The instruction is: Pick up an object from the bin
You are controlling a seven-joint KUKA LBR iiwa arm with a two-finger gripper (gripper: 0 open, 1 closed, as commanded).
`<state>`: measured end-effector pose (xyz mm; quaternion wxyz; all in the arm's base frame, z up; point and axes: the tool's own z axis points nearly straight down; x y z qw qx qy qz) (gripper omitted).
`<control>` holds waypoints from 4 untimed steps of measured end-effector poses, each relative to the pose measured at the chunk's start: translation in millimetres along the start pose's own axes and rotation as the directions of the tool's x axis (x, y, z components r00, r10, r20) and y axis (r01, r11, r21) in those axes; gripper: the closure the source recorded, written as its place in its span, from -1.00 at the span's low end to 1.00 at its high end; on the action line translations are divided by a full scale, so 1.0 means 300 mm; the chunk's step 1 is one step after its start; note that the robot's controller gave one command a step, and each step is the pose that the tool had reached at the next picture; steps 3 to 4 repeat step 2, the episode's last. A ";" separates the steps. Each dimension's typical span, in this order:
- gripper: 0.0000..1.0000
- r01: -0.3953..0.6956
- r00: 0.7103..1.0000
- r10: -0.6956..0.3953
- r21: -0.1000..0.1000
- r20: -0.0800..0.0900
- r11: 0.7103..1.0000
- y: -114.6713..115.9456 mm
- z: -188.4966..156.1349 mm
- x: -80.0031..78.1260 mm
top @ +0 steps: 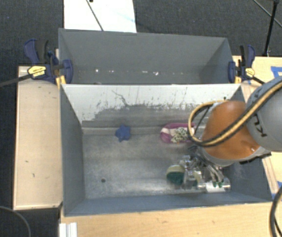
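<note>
My gripper (pixel 193 174) is low over the bin floor at the front right, below the orange wrist cover. A small green and tan rounded thing (pixel 175 174) lies right at its left side, touching or nearly touching the fingers; I cannot tell if it is between them. A purple and white patterned thing (pixel 174 134) lies against the back of the floor, just left of the wrist cover. A small blue crumpled piece (pixel 123 133) sits further left near the back wall.
The arm comes in from the right with an orange dome and looped cables over the gripper, hiding the right part of the floor. The left half of the bin floor is bare grey metal except for the small blue crumpled piece.
</note>
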<state>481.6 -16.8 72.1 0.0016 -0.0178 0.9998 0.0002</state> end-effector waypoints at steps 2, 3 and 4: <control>1.00 0.021 1.000 -0.021 0.000 -0.003 1.000 -0.106 -0.788 0.004; 1.00 0.021 1.000 -0.021 0.000 -0.003 1.000 -0.106 -0.788 0.004; 1.00 0.021 1.000 -0.021 0.000 -0.003 1.000 -0.106 -0.788 0.004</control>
